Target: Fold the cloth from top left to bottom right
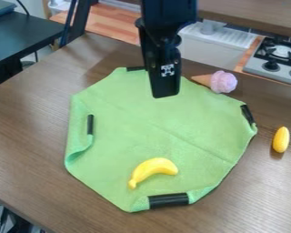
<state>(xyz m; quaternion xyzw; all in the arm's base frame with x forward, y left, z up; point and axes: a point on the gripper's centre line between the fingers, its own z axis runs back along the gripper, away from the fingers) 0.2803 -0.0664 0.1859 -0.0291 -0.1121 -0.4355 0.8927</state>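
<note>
Well, the cloth (127,132) lies beneath the gripper (165,94), open or closed I can't tell

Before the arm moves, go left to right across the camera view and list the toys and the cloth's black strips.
Left black strip → toy banana → toy ice cream cone → right black strip → yellow oval toy.
</note>
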